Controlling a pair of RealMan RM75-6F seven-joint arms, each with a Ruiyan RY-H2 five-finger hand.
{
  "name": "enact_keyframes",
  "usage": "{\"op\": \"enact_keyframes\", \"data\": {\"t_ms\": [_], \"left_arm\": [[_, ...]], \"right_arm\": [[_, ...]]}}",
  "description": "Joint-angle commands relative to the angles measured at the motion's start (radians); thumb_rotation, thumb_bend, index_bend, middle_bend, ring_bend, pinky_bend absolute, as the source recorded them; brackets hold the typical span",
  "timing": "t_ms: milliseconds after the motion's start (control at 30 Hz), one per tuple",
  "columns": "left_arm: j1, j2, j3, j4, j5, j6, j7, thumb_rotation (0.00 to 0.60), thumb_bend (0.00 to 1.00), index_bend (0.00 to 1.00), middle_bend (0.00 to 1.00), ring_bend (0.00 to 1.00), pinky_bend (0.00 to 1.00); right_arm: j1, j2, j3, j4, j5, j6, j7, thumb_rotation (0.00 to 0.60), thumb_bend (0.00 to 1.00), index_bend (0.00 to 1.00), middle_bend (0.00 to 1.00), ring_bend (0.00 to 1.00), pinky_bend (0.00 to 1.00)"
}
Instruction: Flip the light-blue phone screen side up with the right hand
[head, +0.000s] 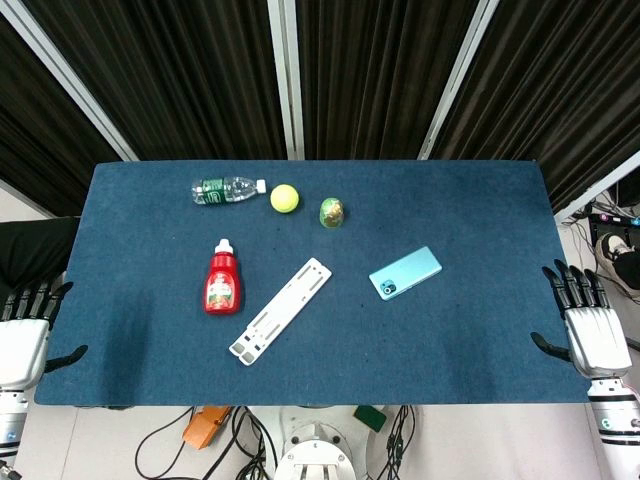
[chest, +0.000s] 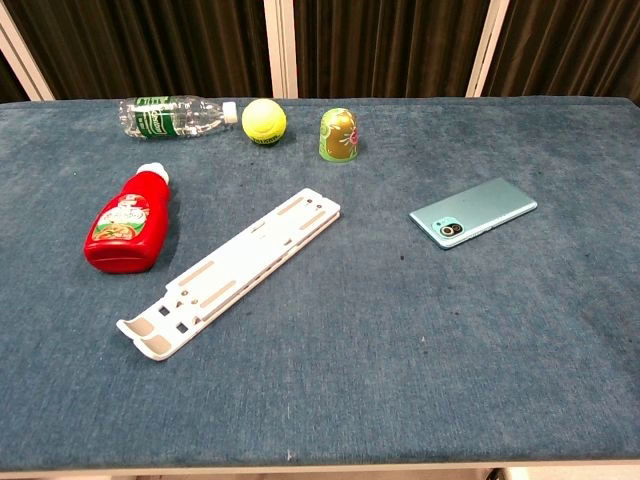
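Light-blue phone (head: 405, 273) lying back side up on the blue table (head: 470, 210), camera lens showing at its near-left corner, at about 3 o'clock from the table's centre; in the chest view (chest: 473, 212) flat, angled, touching nothing. Right hand (head: 590, 330) off the table's right edge at about 4 o'clock, fingers spread and straight, holding nothing, well apart from the phone. Left hand (head: 25, 330) off the left edge at about 8 o'clock, likewise spread and released. Neither hand visible in the chest view.

White slotted bracket (head: 281, 310) lying diagonally near centre, between the phone and a red ketchup bottle (head: 222, 280) on its side at 9 o'clock. Along the far edge, at 11 to 12 o'clock: clear water bottle (head: 227, 189) with green label lying down, yellow tennis ball (head: 284, 198) just beside its cap, green egg-shaped toy (head: 333, 212) standing upright near the ball
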Motion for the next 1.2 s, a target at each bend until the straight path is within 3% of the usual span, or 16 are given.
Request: {"op": "enact_keyframes", "data": {"t_ms": [33,167,333,533,733,933,1200], "left_arm": [[-0.001,-0.001,0.000,0.000,0.000,-0.003,0.003,0.600,0.10,0.12,0.02,0.00,0.00],[-0.001,-0.004,-0.004,0.001,0.001,0.002,0.009,0.600,0.10,0.12,0.02,0.00,0.00],[-0.001,-0.019,-0.004,0.005,0.008,0.007,0.015,0.600,0.10,0.12,0.03,0.00,0.00],[-0.002,-0.016,-0.009,0.001,0.008,0.009,0.024,0.600,0.10,0.12,0.03,0.00,0.00],[-0.003,-0.021,-0.012,0.001,-0.001,0.003,0.028,0.600,0.10,0.12,0.03,0.00,0.00],[-0.002,-0.029,-0.016,0.005,-0.021,-0.005,0.032,0.600,0.10,0.12,0.03,0.00,0.00],[0.001,-0.020,-0.025,0.001,-0.041,-0.005,0.035,0.600,0.10,0.12,0.03,0.00,0.00]], "right_arm": [[0.006,-0.004,-0.003,0.001,-0.001,-0.012,0.007,0.600,0.27,0.00,0.04,0.00,0.00],[0.037,-0.014,-0.003,0.004,-0.022,-0.050,0.023,0.600,0.27,0.00,0.04,0.00,0.00],[0.141,-0.028,0.017,0.007,-0.026,-0.190,0.025,0.600,0.28,0.02,0.05,0.00,0.01],[0.298,-0.111,0.073,0.044,0.053,-0.400,-0.070,0.600,0.28,0.09,0.06,0.00,0.03],[0.440,-0.240,0.106,0.153,0.174,-0.596,-0.135,0.600,0.28,0.18,0.06,0.00,0.03],[0.531,-0.373,0.113,0.305,0.245,-0.686,-0.180,0.600,0.28,0.21,0.06,0.00,0.03],[0.589,-0.457,0.100,0.423,0.263,-0.714,-0.201,0.600,0.29,0.26,0.06,0.00,0.03]]}}
